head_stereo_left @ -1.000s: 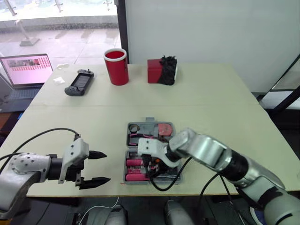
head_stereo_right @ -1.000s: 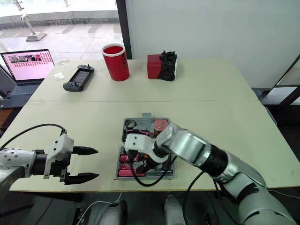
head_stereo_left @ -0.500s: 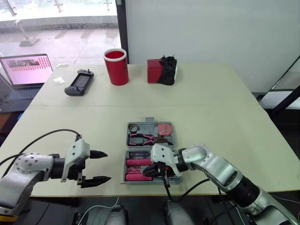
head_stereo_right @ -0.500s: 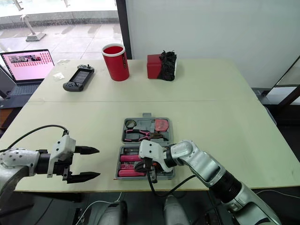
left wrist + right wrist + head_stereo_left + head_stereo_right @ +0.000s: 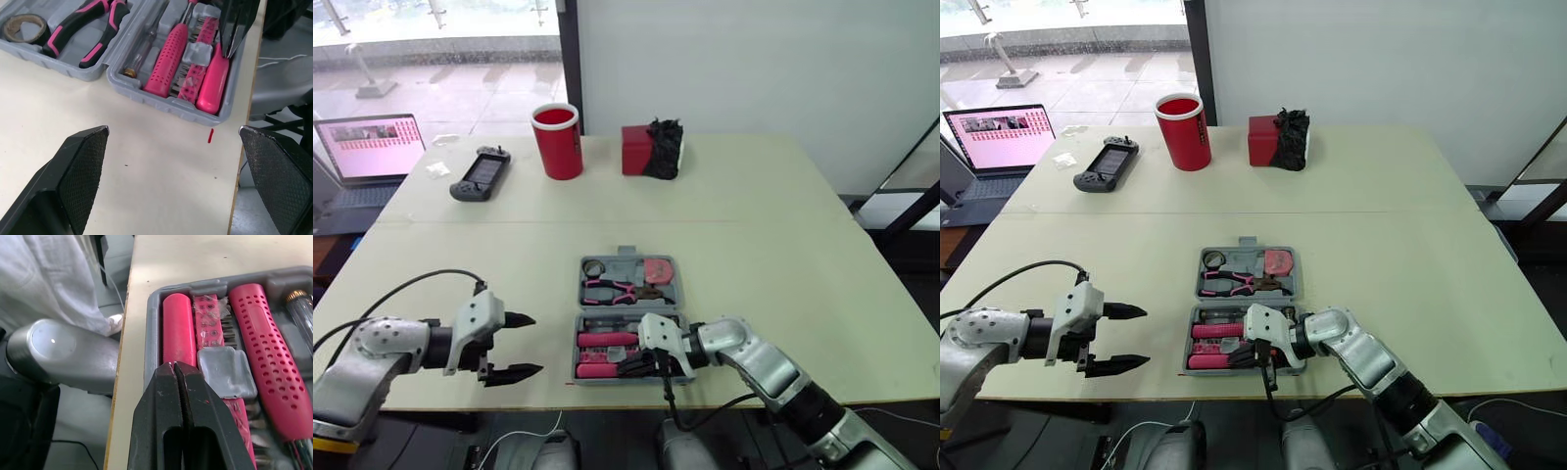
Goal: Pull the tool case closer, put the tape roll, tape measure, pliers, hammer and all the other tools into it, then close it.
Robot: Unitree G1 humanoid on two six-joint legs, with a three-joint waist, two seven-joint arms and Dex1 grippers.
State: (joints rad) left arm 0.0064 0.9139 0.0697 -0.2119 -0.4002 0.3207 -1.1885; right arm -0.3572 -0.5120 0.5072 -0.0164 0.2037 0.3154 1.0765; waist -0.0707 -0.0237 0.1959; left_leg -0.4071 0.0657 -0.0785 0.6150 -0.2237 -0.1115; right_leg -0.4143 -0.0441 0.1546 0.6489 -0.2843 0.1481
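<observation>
Tool case (image 5: 625, 253) open and filled at the front edge; closing looks like the step left.

It lies flat open near the front edge of the worktop (image 5: 754, 245), probably so both arms can reach it; the tape roll (image 5: 593, 267), pliers (image 5: 612, 288) and tape measure (image 5: 657, 269) sit in its far half, the pink-handled tools (image 5: 607, 340) in the near half; the right gripper (image 5: 174, 365) has its jaws pressed together and empty, tips over the smooth pink handle (image 5: 178, 328) by the near rim, perhaps seating it, though contact cannot be told; the left gripper (image 5: 536, 344) hangs along the front edge toward the left corner, apart from the case, jaws spread wide and empty, seemingly ready to steady it.
</observation>
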